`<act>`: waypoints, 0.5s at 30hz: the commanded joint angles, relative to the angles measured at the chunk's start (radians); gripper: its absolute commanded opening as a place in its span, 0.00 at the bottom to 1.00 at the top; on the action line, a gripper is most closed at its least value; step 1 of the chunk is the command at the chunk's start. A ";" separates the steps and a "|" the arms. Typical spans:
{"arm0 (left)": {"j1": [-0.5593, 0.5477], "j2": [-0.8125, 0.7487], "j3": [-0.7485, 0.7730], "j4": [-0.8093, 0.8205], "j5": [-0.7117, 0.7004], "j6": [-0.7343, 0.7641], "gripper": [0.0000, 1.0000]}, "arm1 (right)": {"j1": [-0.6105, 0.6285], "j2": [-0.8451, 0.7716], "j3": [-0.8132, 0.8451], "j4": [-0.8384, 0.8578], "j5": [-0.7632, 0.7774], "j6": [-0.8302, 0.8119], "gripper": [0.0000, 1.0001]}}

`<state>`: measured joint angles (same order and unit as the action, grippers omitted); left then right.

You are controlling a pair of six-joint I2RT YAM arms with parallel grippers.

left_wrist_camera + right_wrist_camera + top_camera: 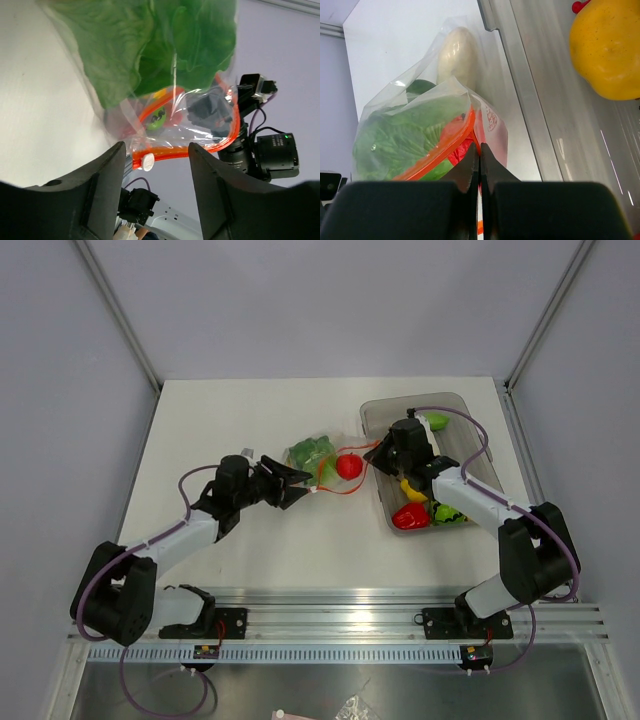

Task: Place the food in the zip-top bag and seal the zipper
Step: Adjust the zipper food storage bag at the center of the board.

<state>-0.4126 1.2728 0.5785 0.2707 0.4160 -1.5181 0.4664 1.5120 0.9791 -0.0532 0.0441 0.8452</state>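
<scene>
The zip-top bag point(318, 452) lies mid-table, lifted at its mouth, with green lettuce point(308, 450), a red fruit point(348, 466) and a white vegetable point(457, 52) inside. Its zipper point(175, 152) curves orange across the left wrist view, the mouth partly gaping. My left gripper point(155, 150) is open around the zipper's end. The white slider point(147, 161) sits between the jaws near the left finger, untouched. My right gripper point(480, 146) is shut on the zipper's other end point(440, 150), beside the tub. More food lies in the tub: a yellow pepper point(607, 47), a red piece point(410, 517) and green pieces point(436, 422).
The grey translucent tub point(400, 405) stands right of the bag, its long wall point(530, 100) close beside my right gripper. The white table point(220, 420) ends at grey walls behind and an aluminium rail point(340, 602) in front.
</scene>
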 commanded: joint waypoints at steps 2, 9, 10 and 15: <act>-0.005 -0.058 -0.009 -0.056 0.017 0.027 0.47 | 0.008 -0.004 0.052 -0.002 0.040 -0.009 0.00; -0.005 -0.055 -0.014 -0.065 0.018 0.026 0.55 | 0.008 0.005 0.069 -0.008 0.042 -0.006 0.00; -0.008 -0.047 -0.012 -0.061 0.021 0.019 0.55 | 0.008 0.005 0.069 -0.008 0.043 -0.008 0.00; -0.041 -0.006 -0.017 -0.007 0.035 -0.016 0.55 | 0.009 0.008 0.072 -0.011 0.045 -0.006 0.00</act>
<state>-0.4332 1.2491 0.5713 0.2016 0.4217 -1.5097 0.4667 1.5192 1.0077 -0.0731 0.0517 0.8448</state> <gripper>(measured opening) 0.547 0.011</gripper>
